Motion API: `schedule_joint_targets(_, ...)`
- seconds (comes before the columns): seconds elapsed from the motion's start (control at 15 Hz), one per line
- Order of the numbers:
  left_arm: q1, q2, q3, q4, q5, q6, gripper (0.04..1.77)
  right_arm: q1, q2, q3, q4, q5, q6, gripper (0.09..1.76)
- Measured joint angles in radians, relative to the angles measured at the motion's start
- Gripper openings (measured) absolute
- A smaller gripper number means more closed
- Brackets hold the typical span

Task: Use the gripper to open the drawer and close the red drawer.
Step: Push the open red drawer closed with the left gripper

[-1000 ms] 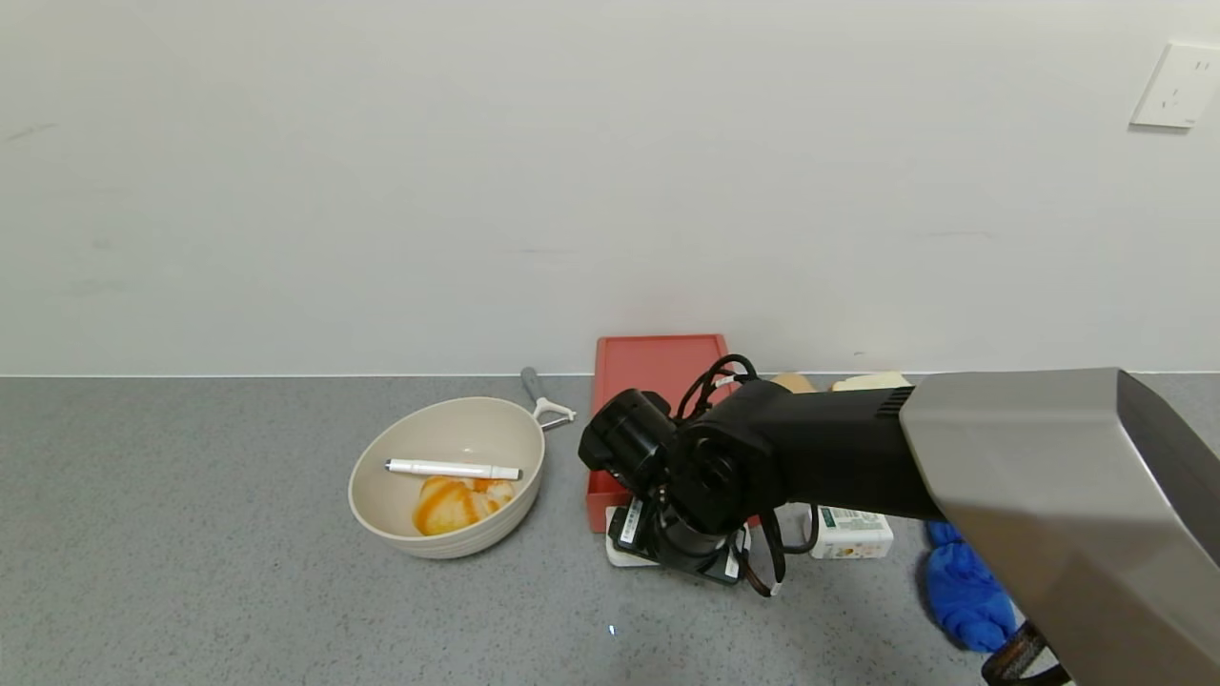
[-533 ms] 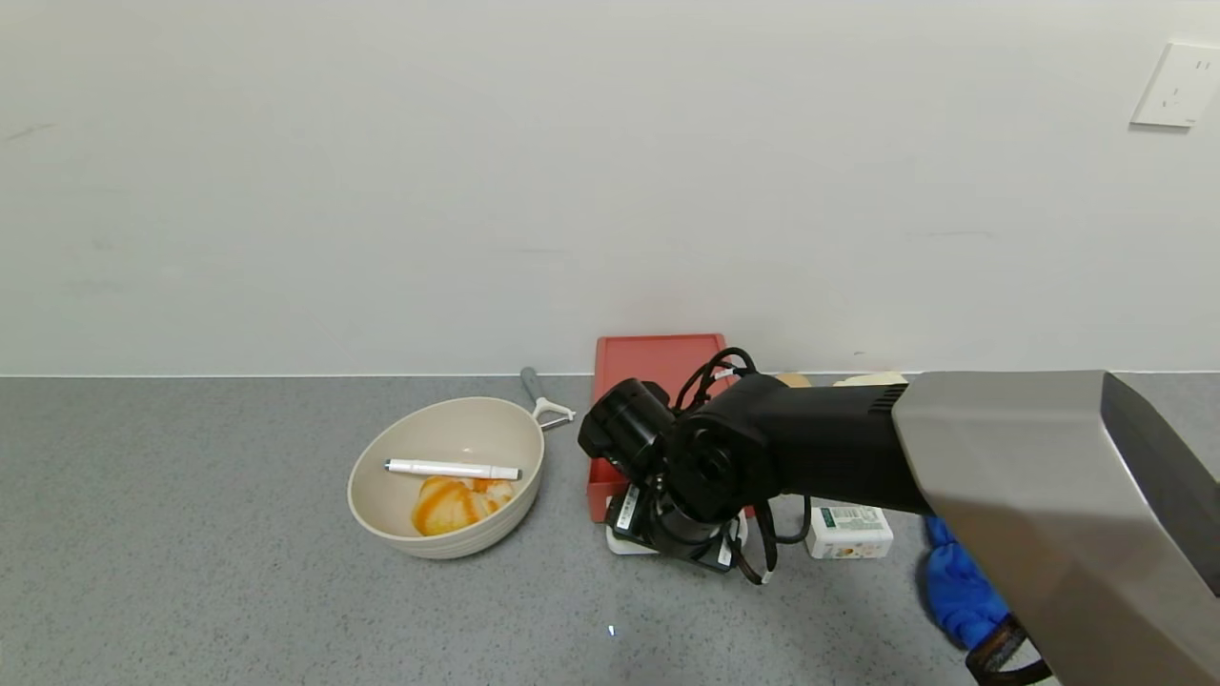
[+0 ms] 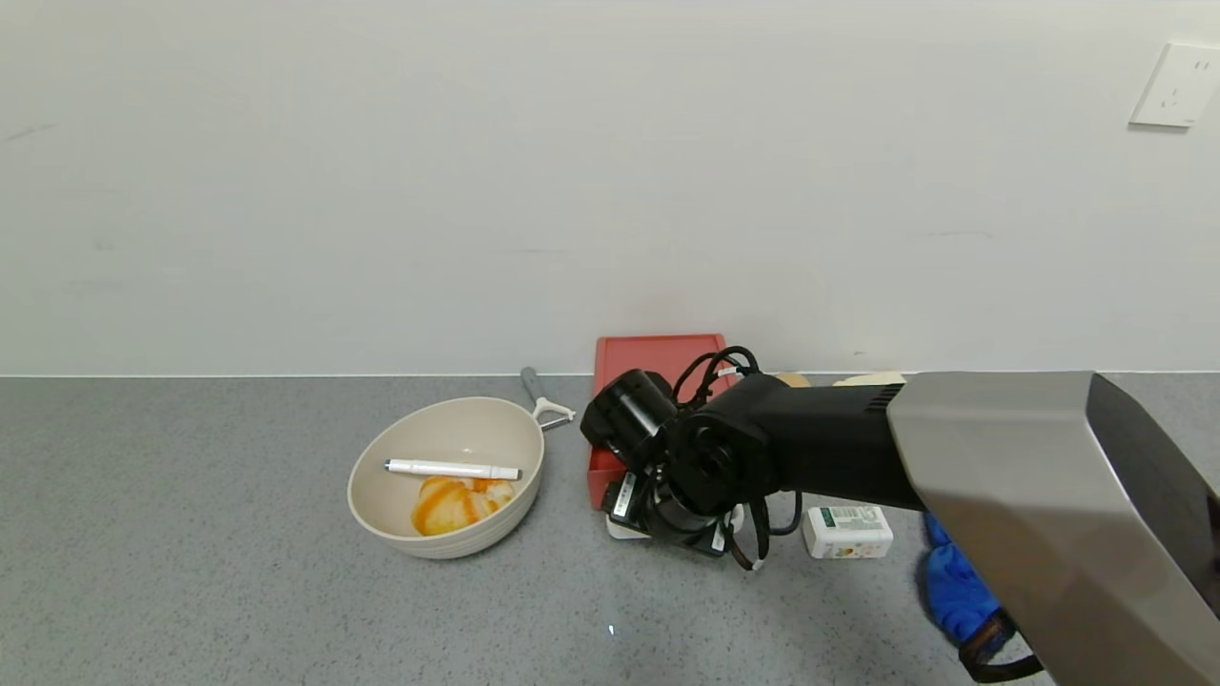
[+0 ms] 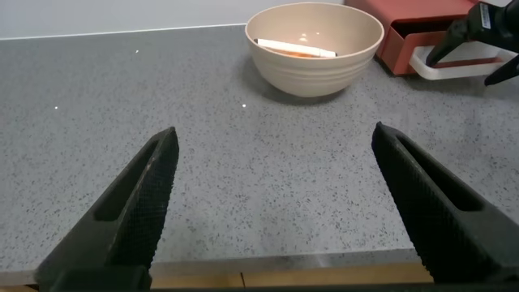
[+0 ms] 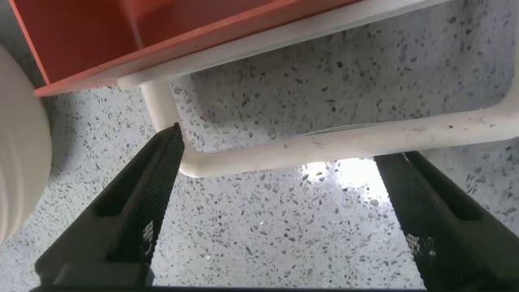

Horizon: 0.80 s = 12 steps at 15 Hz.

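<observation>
The brick-red drawer (image 3: 648, 357) lies against the back wall, its white loop handle (image 3: 618, 529) facing me. My right gripper (image 3: 672, 519) points down at the drawer's front, hiding most of it. In the right wrist view the gripper (image 5: 284, 146) is open, and the white handle bar (image 5: 324, 146) crosses between its fingertips just in front of the red drawer front (image 5: 162, 32). I cannot tell whether a finger touches the handle. My left gripper (image 4: 274, 134) is open and empty above the table's near edge, far from the drawer (image 4: 405, 24).
A cream bowl (image 3: 496, 534) holding a white pen (image 3: 453, 469) and an orange-striped item stands left of the drawer. A peeler (image 3: 543, 400) lies behind the bowl. A small white box (image 3: 848, 532) and a blue cloth (image 3: 958, 586) lie to the right.
My right gripper has moved toward the wall, and the drawer's front and handle have gone back with it. The left arm has not moved.
</observation>
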Motion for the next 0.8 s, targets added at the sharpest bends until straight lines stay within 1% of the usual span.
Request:
schedule_joint_targets(0.27,0.000,0.000,0.000,0.000,0.000,0.000,1.72,-0.011,0.009,0.000,-0.026,0.000,-0.011,1.71)
schedule_joint_targets(0.8,0.000,0.000,0.000,0.000,0.000,0.000,1.72,-0.037,0.025,0.000,-0.125,0.002,-0.060,1.71)
